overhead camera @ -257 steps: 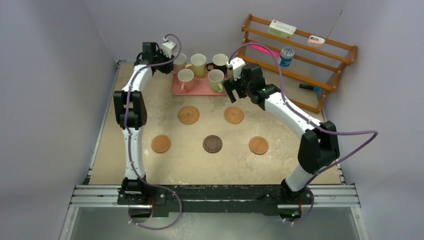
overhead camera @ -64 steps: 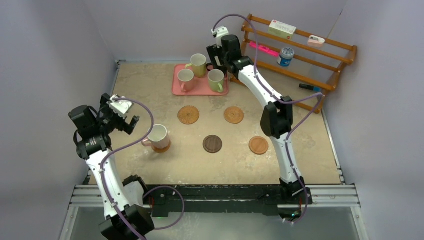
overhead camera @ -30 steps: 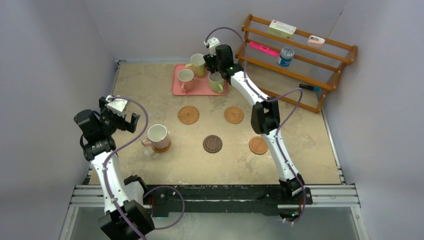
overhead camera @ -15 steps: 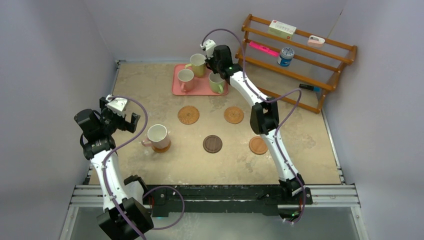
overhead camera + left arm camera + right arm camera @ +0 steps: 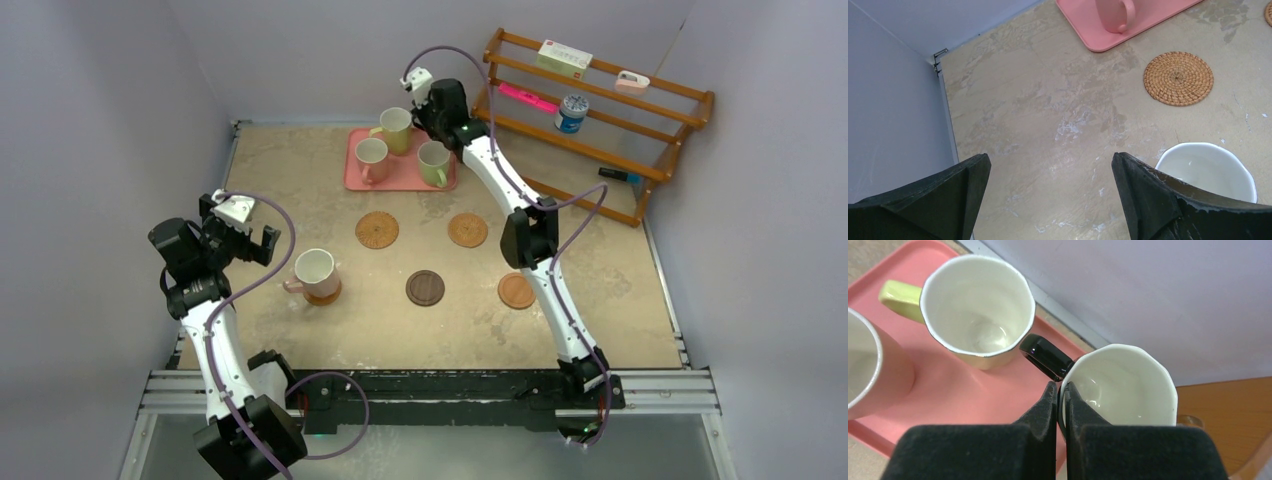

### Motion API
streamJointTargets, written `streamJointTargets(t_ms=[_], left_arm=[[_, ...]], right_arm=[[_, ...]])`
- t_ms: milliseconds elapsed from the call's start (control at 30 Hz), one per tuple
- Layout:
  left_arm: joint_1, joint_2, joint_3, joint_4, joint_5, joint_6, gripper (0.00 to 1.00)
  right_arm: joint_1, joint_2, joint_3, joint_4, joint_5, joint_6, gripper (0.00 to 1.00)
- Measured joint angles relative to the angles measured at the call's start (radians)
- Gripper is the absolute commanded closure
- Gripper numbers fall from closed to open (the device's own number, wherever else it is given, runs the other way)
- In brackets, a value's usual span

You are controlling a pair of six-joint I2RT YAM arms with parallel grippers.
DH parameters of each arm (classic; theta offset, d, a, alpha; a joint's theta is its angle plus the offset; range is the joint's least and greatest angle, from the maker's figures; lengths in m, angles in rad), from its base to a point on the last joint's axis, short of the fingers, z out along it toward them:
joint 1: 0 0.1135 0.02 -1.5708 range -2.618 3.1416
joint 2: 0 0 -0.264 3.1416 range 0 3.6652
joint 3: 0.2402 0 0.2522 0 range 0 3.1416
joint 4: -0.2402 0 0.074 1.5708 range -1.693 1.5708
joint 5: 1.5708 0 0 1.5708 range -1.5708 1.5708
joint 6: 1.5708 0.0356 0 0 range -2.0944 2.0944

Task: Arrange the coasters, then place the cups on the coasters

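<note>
right gripper (image 5: 1058, 390) pinched tight on black cup (image 5: 1120, 385) rim | black cup at 4 o'clock from yellow cup (image 5: 978, 310) | left gripper (image 5: 262, 241) wide, holding nothing | pink cup (image 5: 316, 271) on coaster (image 5: 326, 297) at its 4 o'clock

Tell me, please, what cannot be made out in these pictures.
- Top view: the right arm's wrist hides the black mug; only the right wrist view shows the right hand shut on its rim.
- Top view: the coaster under the pink mug is mostly covered.
- Left wrist view: the top edge cuts off a second pink mug.
- Top view: print on the rack's box is too small.
</note>
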Motion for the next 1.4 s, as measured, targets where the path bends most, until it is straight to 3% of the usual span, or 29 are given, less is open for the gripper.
streamJointTargets(t_ms=[333, 467, 733, 867, 1067, 1400], left_arm=[[0.0, -0.005, -0.001, -0.002, 0.008, 0.001, 0.0], [0.0, -0.007, -0.001, -0.008, 0.016, 0.001, 0.0], [0.0, -0.019, -0.001, -0.016, 0.036, -0.003, 0.0], [0.0, -0.035, -0.001, -0.017, 0.052, -0.004, 0.0], [0.0, -0.038, -0.001, -0.033, 0.074, -0.003, 0.0], [0.0, -0.043, -0.032, -0.049, 0.113, 0.0, 0.0]], right_arm=[[-0.016, -0.139, -0.024, -0.133, -0.038, 0.004, 1.0], [-0.023, -0.389, -0.267, -0.159, -0.08, -0.002, 1.0], [-0.04, -1.065, -0.991, -0.033, -0.143, -0.06, 1.0], [-0.071, -1.26, -1.222, -0.009, -0.169, -0.078, 1.0], [-0.175, -1.299, -1.442, 0.028, -0.238, -0.097, 1.0], [-0.308, -1.21, -1.534, 0.088, -0.392, -0.139, 1.0]])
